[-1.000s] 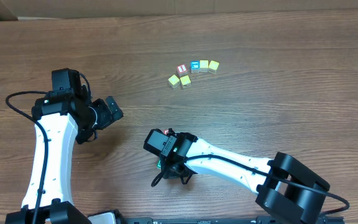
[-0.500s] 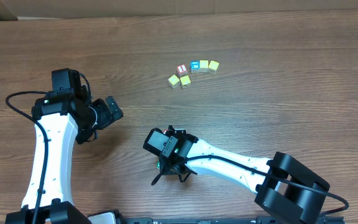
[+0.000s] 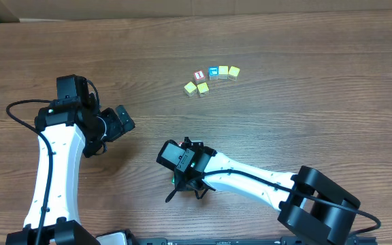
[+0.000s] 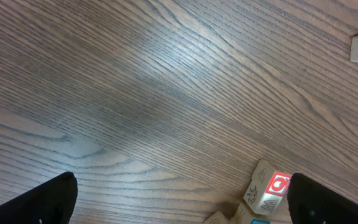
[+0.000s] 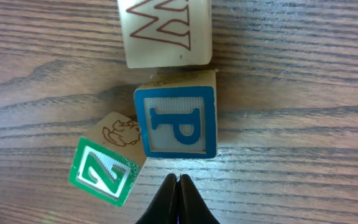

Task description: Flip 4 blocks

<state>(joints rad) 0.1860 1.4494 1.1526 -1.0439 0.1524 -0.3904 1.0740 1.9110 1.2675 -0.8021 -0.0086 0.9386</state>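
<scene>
Right end effector [image 5: 179, 186], pinched together and empty, sat just short of the blue P block [image 5: 178, 121] on the table [image 5: 291, 155], green Z block [image 5: 104, 171] and whitish block [image 5: 163, 31] just beside it, red Q block [image 4: 278, 185] close by, left end effector [image 4: 185, 199] spread wide; flips done couldn't be counted, probably mid-task.

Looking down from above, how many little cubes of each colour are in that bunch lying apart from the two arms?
Yellow cubes: 4
Red cube: 1
Blue cube: 1
Total: 6
</scene>
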